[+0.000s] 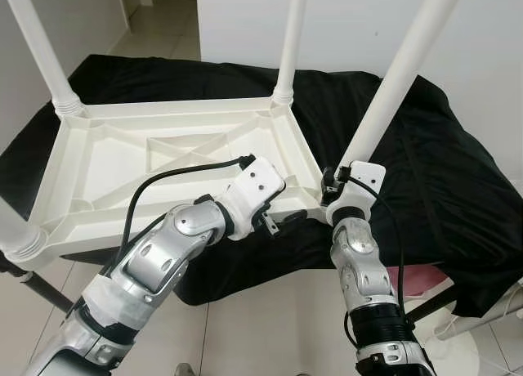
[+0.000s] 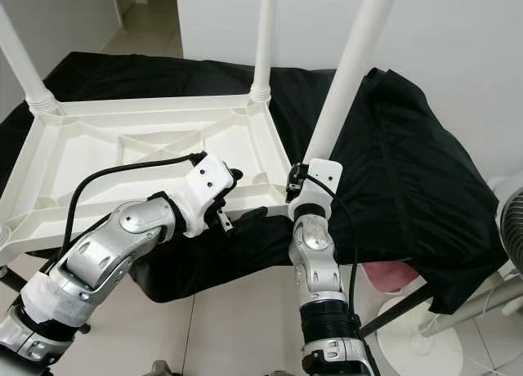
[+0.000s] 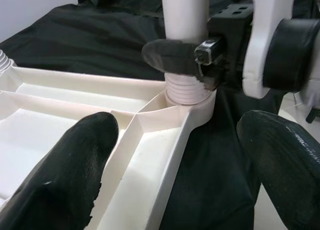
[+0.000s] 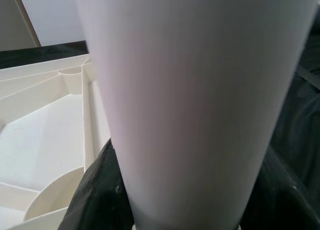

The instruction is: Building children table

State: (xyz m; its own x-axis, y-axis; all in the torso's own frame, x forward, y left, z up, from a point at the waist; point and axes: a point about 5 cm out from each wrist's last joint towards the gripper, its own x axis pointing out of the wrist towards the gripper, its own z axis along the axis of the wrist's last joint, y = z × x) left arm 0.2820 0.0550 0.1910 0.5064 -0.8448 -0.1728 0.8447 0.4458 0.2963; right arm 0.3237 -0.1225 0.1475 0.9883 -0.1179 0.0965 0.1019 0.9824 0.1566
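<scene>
Two hands | right hand (image 3: 200,65) clamps leg (image 1: 392,82) | left hand (image 3: 170,155) wide, straddling tabletop (image 1: 163,159) rim

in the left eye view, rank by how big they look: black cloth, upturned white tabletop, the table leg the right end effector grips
1. black cloth
2. upturned white tabletop
3. table leg in the right end effector; nearness enlarges it.
</scene>
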